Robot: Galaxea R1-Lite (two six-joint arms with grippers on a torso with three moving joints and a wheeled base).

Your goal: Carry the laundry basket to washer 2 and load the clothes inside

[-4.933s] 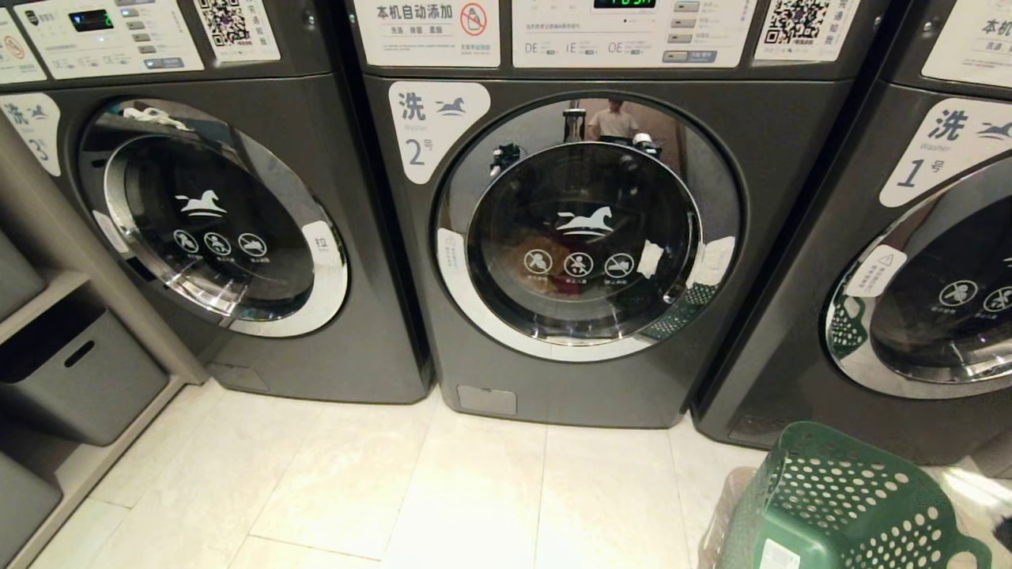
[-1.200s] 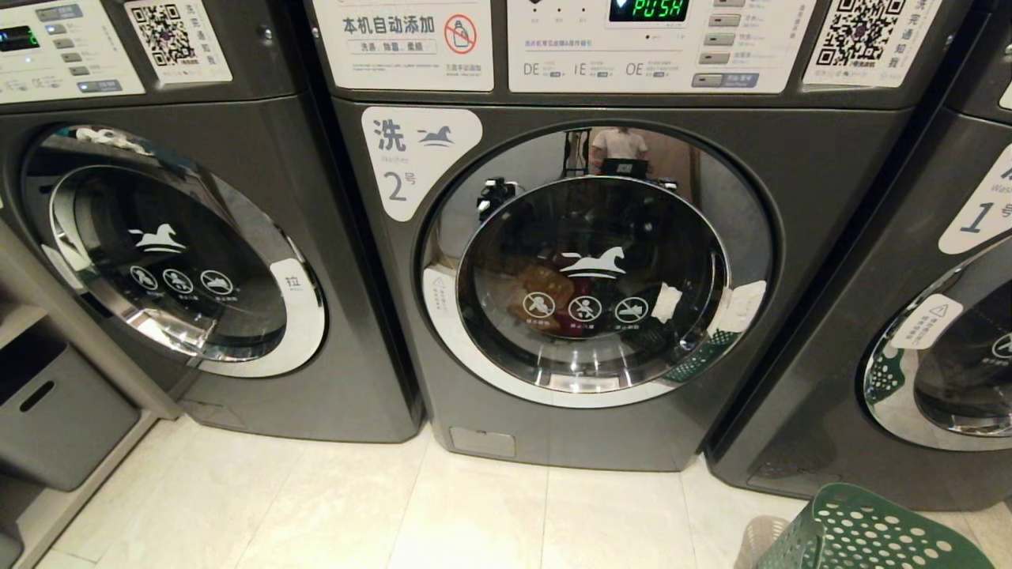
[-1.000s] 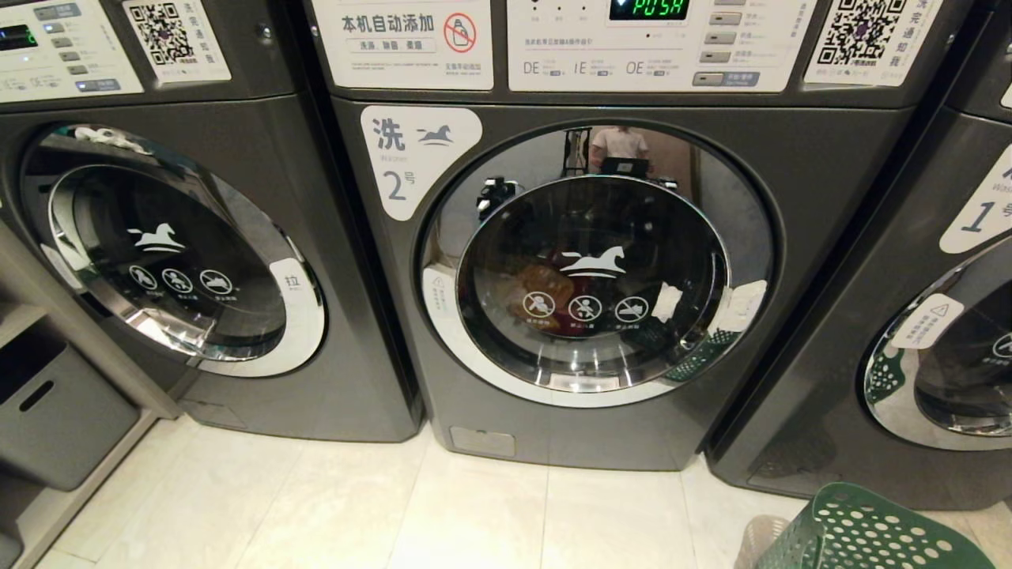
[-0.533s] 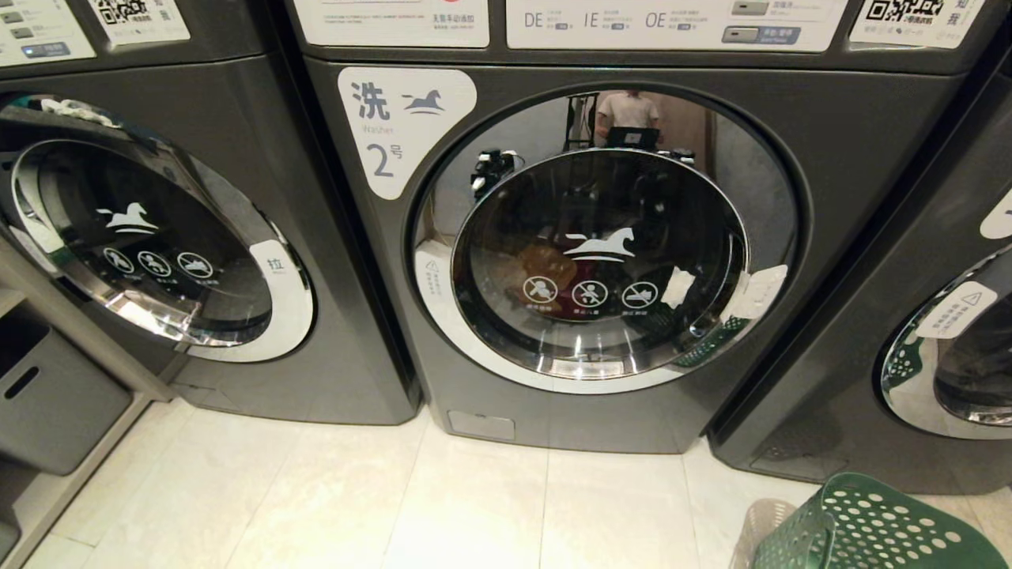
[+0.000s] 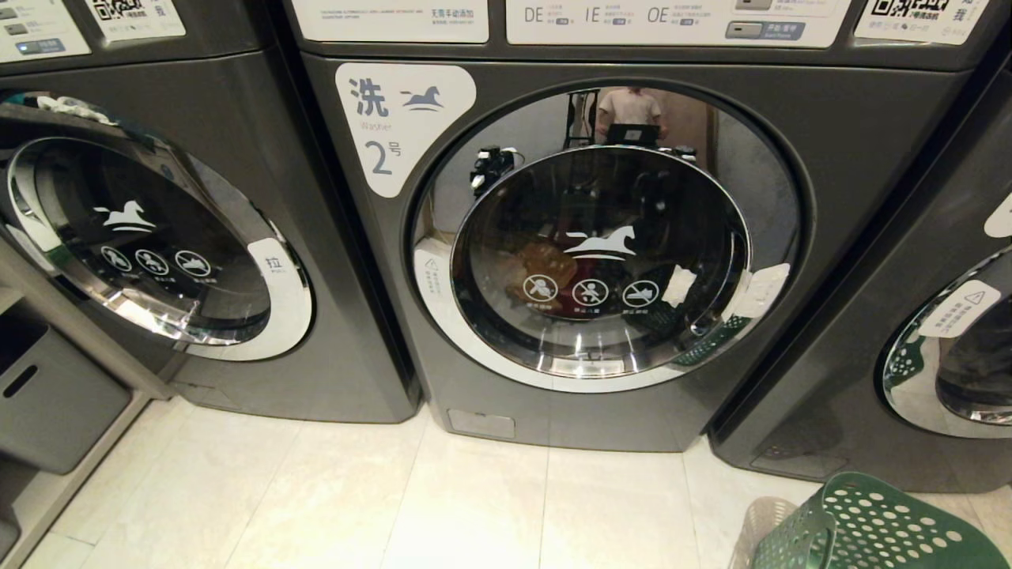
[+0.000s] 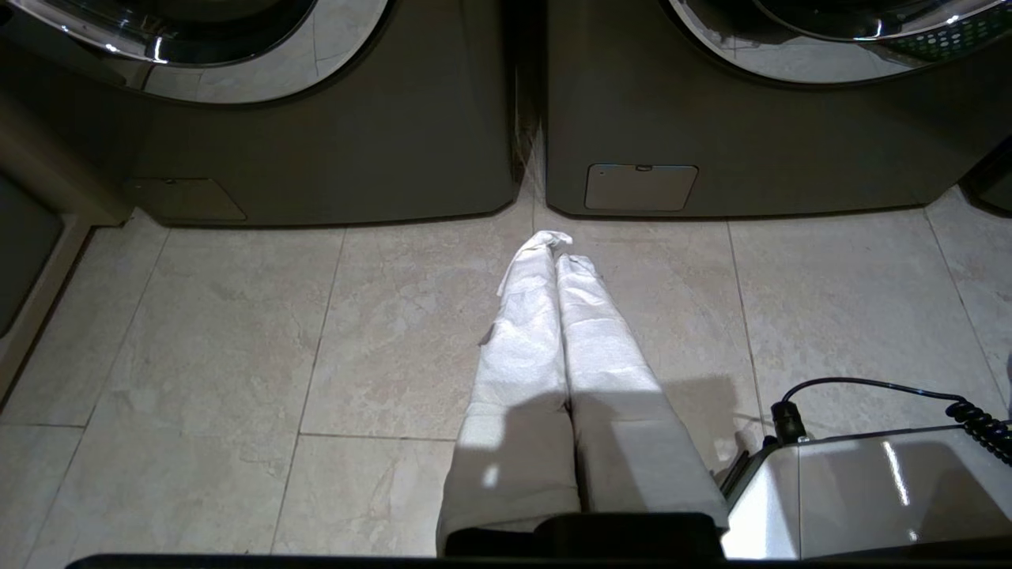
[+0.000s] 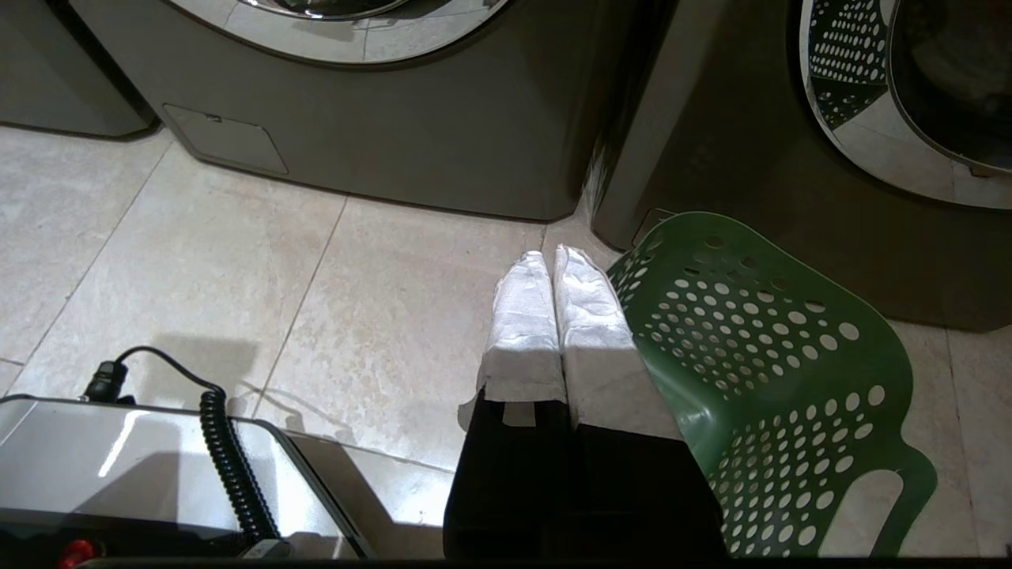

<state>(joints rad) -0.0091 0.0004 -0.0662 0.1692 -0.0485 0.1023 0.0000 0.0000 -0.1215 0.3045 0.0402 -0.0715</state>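
Washer 2 (image 5: 601,237) fills the middle of the head view, its round chrome-rimmed door shut. Through the glass I see the clothes: a yellow-orange cloth (image 5: 542,270) over a red piece (image 5: 581,307). The dark green laundry basket (image 5: 870,525) stands on the floor at the lower right, before the neighbouring washer. The part of its inside that shows (image 7: 775,356) holds no clothes. My right gripper (image 7: 551,261) is shut and hangs low beside the basket's rim. The left gripper (image 6: 557,245), also shut, hangs over the tiles before washer 2's left corner (image 6: 751,142).
Washer 3 (image 5: 158,237) stands at left and washer 1 (image 5: 933,316) at right. Grey bins (image 5: 47,403) sit on a shelf at far left. A pale shadow (image 5: 759,525) touches the green basket. My base (image 6: 870,490) with a coiled cable is close behind the arms.
The whole head view has shifted: the washers sit higher and a little larger, and the lit display has left the top edge. The basket stays where it was.
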